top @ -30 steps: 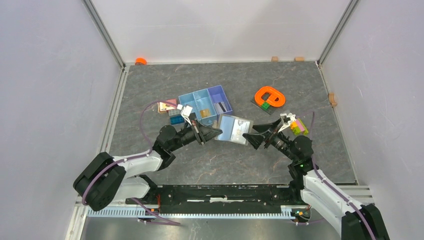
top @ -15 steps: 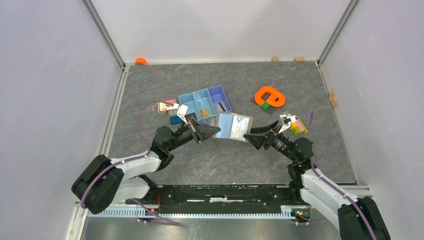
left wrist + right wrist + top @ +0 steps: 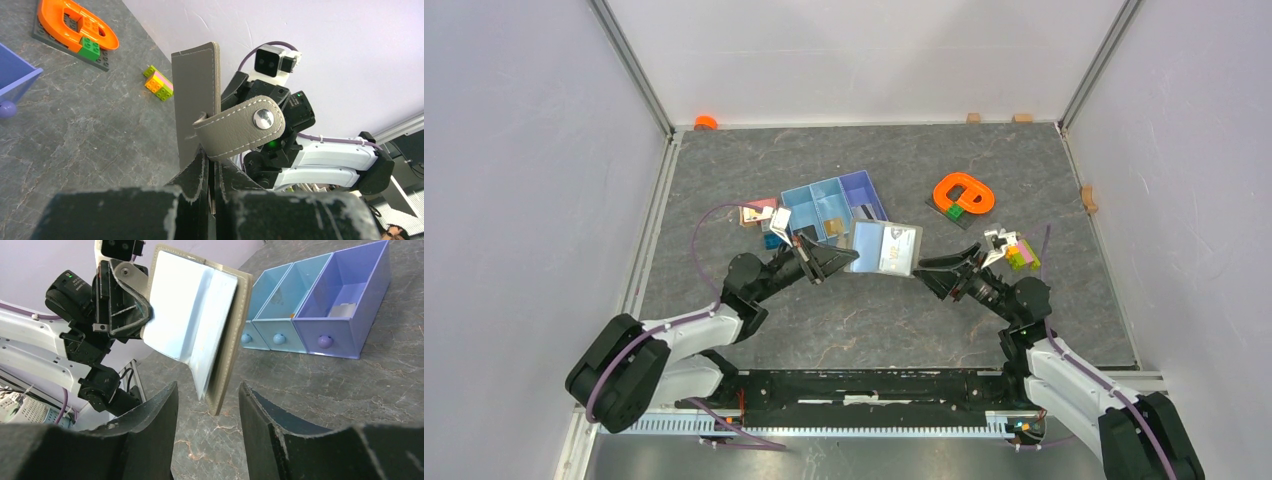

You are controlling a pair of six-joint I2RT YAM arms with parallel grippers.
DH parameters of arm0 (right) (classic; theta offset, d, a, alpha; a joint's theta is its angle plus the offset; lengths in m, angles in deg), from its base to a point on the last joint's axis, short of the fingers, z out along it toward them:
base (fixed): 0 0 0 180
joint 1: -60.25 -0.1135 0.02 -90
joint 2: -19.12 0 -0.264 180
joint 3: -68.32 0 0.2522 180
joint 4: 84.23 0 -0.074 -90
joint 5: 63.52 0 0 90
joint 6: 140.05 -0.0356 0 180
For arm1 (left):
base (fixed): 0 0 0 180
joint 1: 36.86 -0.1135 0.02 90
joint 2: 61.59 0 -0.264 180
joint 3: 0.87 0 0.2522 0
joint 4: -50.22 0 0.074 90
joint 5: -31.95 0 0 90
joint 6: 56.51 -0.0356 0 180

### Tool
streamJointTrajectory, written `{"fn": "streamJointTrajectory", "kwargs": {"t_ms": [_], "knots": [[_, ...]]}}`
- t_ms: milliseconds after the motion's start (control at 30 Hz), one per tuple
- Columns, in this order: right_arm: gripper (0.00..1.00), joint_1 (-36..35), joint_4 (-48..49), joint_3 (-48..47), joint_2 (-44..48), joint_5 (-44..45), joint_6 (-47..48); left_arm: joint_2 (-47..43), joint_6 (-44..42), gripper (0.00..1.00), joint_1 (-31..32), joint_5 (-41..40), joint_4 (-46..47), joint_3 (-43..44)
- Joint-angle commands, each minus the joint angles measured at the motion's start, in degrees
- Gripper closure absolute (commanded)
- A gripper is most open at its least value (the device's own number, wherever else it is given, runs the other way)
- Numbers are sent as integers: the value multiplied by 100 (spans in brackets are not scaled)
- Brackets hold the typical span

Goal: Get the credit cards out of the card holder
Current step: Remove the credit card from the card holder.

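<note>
The card holder (image 3: pixel 884 248) hangs open above the desk (image 3: pixel 984 160), my left hand (image 3: pixel 844 262) clamped on its strap side. My right hand (image 3: pixel 207 390) sits just before the free edge, jaws apart. I should pinch the credit cards (image 3: pixel 899 243) alone, not the flap.

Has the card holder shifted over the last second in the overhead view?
Yes. The card holder, pinched by the left claw, has drifted slightly toward the compartment tray, and now overlaps its near corner in that view.
</note>
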Motion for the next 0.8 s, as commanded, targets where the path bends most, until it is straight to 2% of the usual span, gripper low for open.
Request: {"fn": "streamJointTrajectory", "kwargs": {"t_ms": [0, 333, 767], "knots": [[50, 21, 32, -44, -51, 38, 108, -155, 238, 98, -60, 158, 511, -30], [52, 28, -300, -111, -45, 179, 255, -163, 313, 98, -92, 177, 595, -56], [49, 65, -417, -146, 50, 246, 303, -108, 339, 98, -101, 214, 656, -51]]}}
